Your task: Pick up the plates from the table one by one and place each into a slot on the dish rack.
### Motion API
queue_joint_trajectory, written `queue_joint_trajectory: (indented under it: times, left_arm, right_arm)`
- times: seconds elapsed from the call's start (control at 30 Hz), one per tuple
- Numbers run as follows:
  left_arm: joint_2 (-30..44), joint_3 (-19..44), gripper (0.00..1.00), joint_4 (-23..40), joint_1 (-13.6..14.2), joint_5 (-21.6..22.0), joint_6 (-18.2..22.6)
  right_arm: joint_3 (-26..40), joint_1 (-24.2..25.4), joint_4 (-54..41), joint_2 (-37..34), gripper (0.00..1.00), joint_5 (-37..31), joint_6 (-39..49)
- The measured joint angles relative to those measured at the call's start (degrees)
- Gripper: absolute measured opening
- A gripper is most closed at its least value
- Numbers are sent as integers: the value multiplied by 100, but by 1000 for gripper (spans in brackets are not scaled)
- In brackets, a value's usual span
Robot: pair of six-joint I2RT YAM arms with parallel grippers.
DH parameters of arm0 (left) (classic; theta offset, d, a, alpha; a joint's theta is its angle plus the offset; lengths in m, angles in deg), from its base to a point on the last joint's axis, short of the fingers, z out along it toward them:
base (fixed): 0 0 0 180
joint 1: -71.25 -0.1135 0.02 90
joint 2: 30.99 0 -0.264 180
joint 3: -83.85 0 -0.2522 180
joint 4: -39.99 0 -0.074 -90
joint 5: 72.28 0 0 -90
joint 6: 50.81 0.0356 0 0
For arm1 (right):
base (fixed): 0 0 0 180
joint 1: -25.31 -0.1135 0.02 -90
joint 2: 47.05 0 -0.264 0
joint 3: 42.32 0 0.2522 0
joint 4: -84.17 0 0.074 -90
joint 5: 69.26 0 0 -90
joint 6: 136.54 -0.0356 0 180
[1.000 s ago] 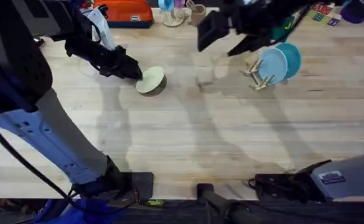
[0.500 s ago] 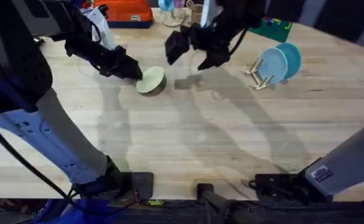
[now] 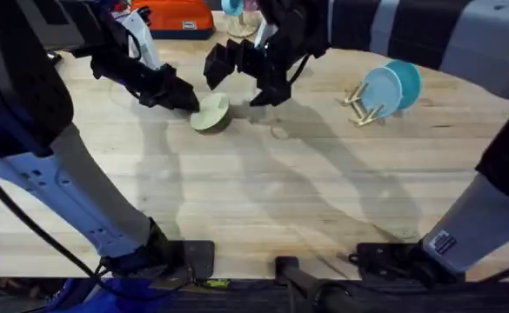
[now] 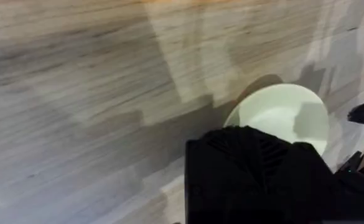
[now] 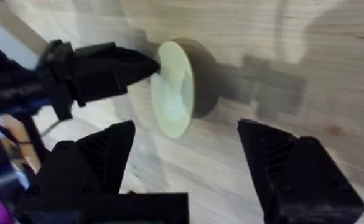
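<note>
two blue plates (image 3: 391,87) stand in the dish rack (image 3: 365,109) at 2 o'clock. the yellow-green plate (image 3: 210,113) remains, tilted on the table (image 3: 263,200) at 11 o'clock, pinched by the left gripper (image 3: 187,100). the right gripper (image 3: 241,74) hangs beside it, jaws wide, holding nothing.

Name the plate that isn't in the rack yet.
The pale yellow-green plate, tilted up on the table at the left gripper. The two blue ones stand in the rack.
</note>
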Motion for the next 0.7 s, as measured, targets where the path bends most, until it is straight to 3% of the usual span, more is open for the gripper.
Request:
queue_joint_trajectory:
  times: [0.7]
  left_arm:
    - [0, 0, 40, 0, 0, 0, 0]
  right_arm:
    - [4, -312, 657, -707, 993, 0, -1065]
